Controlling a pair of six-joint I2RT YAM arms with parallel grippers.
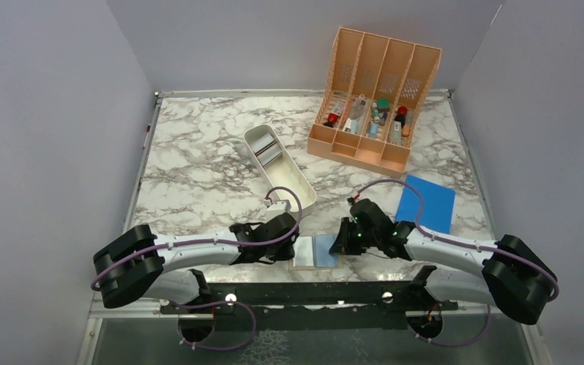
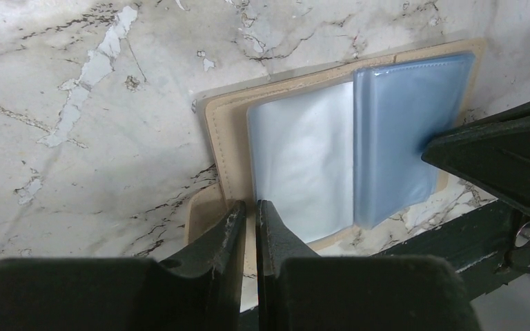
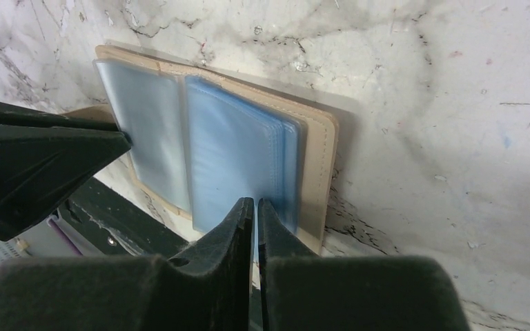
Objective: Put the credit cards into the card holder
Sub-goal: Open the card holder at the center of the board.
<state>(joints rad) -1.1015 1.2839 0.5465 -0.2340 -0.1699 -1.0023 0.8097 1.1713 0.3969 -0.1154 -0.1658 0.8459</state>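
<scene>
holder [image 1: 318,251] open flat at near table edge, between the two wrists, tan cover down, clear sleeves [image 2: 303,158] up. left gripper [image 2: 250,210] nearly closed, pinching holder's left half at its outer edge. right gripper [image 3: 255,205] same, clamped on the blue sleeve stack on the right half. opposite gripper's black finger intrudes in each wrist view, tip touching the sleeves. cards [image 1: 268,152] look to be the grey flats in the white tray [image 1: 293,182], beyond left arm, apart from holder. blue sheet [image 1: 426,203] flat just past right wrist. peach organizer [image 1: 372,99] at the back, small items in its slots, print on them too small to read. table [image 1: 198,167] white marble with grey veins. plain grey walls [image 1: 46,114] on three sides. black rail [image 1: 304,293] along near edge.
</scene>
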